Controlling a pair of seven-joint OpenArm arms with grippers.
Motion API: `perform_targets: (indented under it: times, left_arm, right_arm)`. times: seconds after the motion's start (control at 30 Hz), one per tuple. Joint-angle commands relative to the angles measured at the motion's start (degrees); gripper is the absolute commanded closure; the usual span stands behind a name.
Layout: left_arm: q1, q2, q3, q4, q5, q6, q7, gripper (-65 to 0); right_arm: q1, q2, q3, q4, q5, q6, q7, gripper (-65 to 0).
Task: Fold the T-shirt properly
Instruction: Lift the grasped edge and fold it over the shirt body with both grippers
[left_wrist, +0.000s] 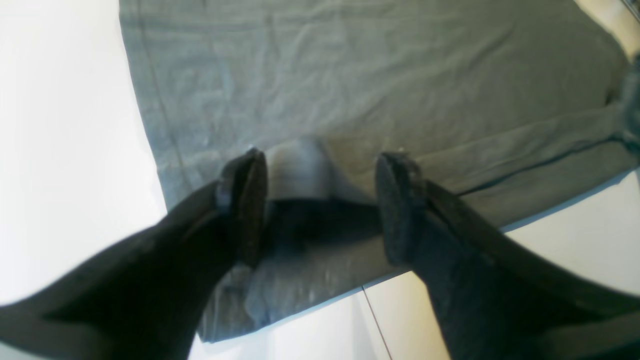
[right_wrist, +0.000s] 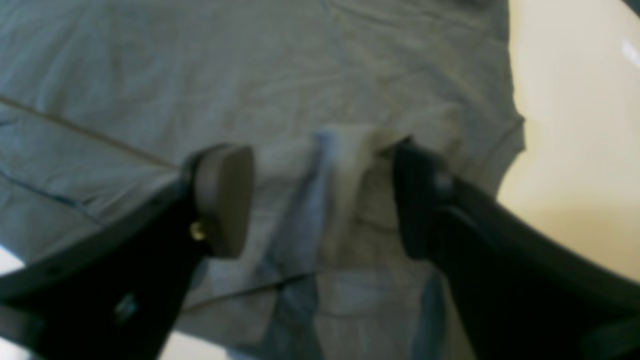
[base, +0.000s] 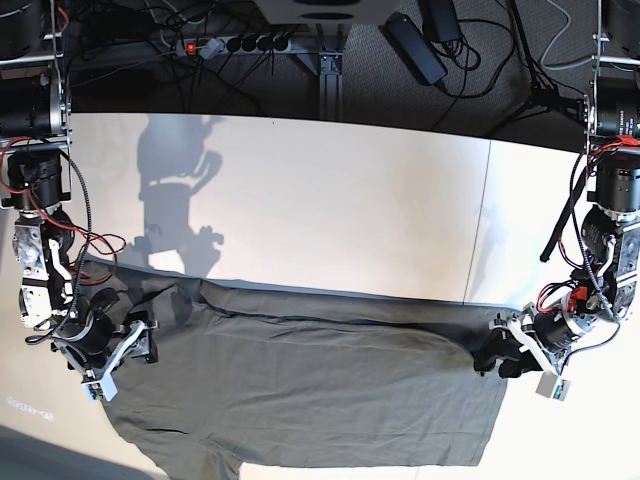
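Your T-shirt (base: 300, 390) lies spread flat along the near edge of the white surface (base: 330, 210). Your left end effector (left_wrist: 320, 205) has its jaws apart around a small raised ridge of cloth at the shirt's edge. Your right end effector (right_wrist: 320, 200) also stands apart, straddling a pinched-up fold without clamping it.

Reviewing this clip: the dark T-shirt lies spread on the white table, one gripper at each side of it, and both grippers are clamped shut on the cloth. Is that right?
Not quite. The T-shirt does lie spread on the white table, one gripper at each side, but both are open. The left wrist view shows the left gripper with jaws apart over a raised fold; the right wrist view shows the same for the right gripper.
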Motion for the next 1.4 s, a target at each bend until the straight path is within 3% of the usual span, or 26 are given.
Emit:
perform_targets:
  times: [0.0, 0.07, 0.23, 0.27, 0.3, 0.37, 0.4, 0.47, 0.5, 0.57, 0.73, 0.83, 1.1, 1.2, 1.37]
  left_arm:
    - [-2.05, -0.83, -0.63, 0.83, -0.57, -0.33, -1.25, -39.2]
    - [-2.38, -0.81, -2.05, 0.98, 0.39, 1.14, -0.76, -39.2]
    - [-2.47, -0.81, -7.58, 4.2, -2.67, 1.07, 4.96, -38.7]
    - [-2.49, -0.81, -7.56, 4.63, -2.56, 1.05, 4.98, -36.0]
    - [-2.49, -0.61, -7.56, 4.87, -2.45, 1.05, 4.94, -29.9]
    - [-2.51, 0.28, -7.56, 4.92, -1.99, 1.07, 4.87, -13.6]
    - [-2.51, 1.01, -7.52, 4.92, -1.62, 1.09, 4.83, -6.9]
    - [-2.49, 2.97, -7.45, 4.9, 0.46, 1.11, 4.87, 0.0]
    - [-2.49, 4.07, -7.3, 4.74, 2.03, 1.44, 4.96, 0.0]
    - [-2.49, 5.81, -5.51, 4.52, 5.42, 5.25, 4.92, 0.0]
    - [-2.51, 7.65, 2.95, 2.54, 15.26, 12.33, 6.58, 0.0]
    - [-2.51, 7.61, 6.4, -1.27, 17.55, 16.15, 7.1, 0.0]
    - [-2.29, 7.48, 6.73, -6.16, 20.5, 15.26, 8.55, 0.0]
    - [0.52, 6.64, 6.73, -2.34, 19.32, 11.56, 10.8, 0.0]
    - [9.84, 2.62, 6.67, 8.5, 15.67, 11.58, 10.27, 0.0]
  right_arm:
    - [2.21, 0.85, 0.44, 0.76, -0.09, 3.32, 1.9, -44.7]
    - [2.23, 0.81, 0.66, 0.98, 0.17, 3.1, 1.86, -44.7]
    - [2.21, 0.72, 1.99, 1.57, 1.92, 3.15, 1.36, -44.0]
    - [2.21, 0.5, 2.21, 1.55, 2.03, 3.15, 1.36, -40.0]
    - [2.21, 0.2, 2.34, 1.53, 1.68, 3.13, 1.38, -30.9]
    - [2.21, -0.55, 2.47, 1.03, -0.39, 2.64, 1.4, -4.5]
    - [2.21, -0.85, 2.47, 0.63, -1.7, 1.99, 1.4, 0.0]
    - [2.21, -1.53, 2.73, -0.7, -3.93, 0.09, 1.95, 0.0]
    - [2.21, -1.92, 3.06, -1.66, -4.17, -1.84, 1.92, 0.0]
    - [2.21, -2.67, 3.87, -3.98, -4.61, -4.46, 1.99, 0.0]
    - [2.21, -3.19, 4.74, -11.34, -4.59, -4.48, 1.79, 0.0]
    - [2.19, -3.19, 4.76, -16.39, -4.55, -4.48, -0.07, 0.0]
    - [1.44, -3.06, 4.76, -21.94, -2.23, -1.38, -1.62, 0.0]
    - [-1.62, -2.51, 4.81, -18.69, 0.74, -1.27, -4.9, 0.0]
    - [-10.86, -2.19, 5.9, -8.48, 1.51, -1.22, -7.89, 0.0]
